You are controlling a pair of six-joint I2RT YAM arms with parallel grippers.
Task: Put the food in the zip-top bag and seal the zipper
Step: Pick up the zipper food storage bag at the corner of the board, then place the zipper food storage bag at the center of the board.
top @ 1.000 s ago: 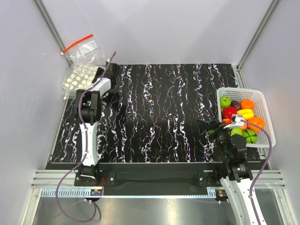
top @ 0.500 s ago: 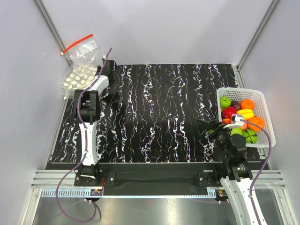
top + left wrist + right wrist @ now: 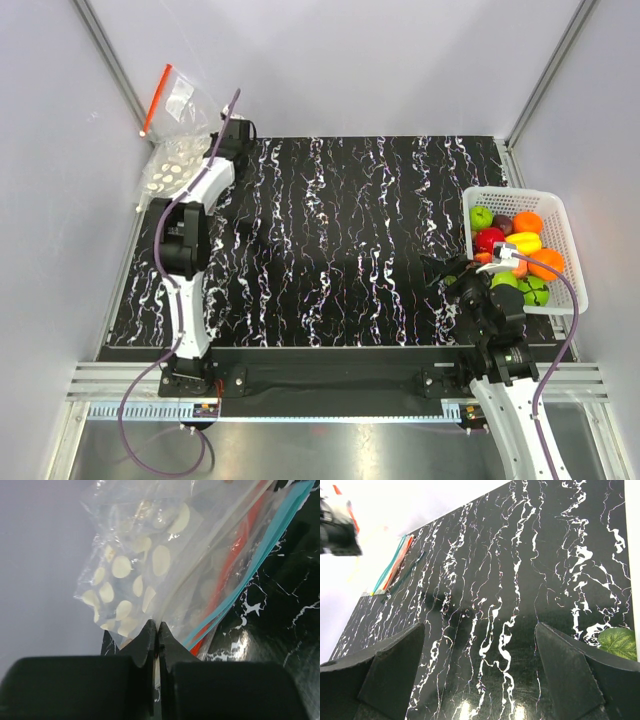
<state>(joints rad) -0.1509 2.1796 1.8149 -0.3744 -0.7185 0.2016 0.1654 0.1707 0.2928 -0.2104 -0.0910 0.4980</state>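
The zip-top bag (image 3: 170, 168), clear with white dots, lies at the mat's far left corner. In the left wrist view it (image 3: 125, 575) rises straight from my left gripper (image 3: 156, 627), whose jaws are shut on its film. That gripper (image 3: 238, 128) sits at the mat's back edge. I can pick out the zipper's red and blue strips. The food (image 3: 515, 250), glossy red, green, orange and yellow toys, fills a white basket (image 3: 560, 200) at the right. My right gripper (image 3: 445, 272) hovers open beside the basket, with only mat between its fingers (image 3: 479, 626).
The dotted bag's empty upper part, with its red zip strip (image 3: 235, 565), stands against the back-left wall. A green leaf (image 3: 620, 642) of one toy shows at the right edge. White walls enclose the black marbled mat (image 3: 350, 230).
My left gripper has risen and closed on the dotted bag's film. The bag's red-strip end has tipped up against the wall. The right arm has stayed put.
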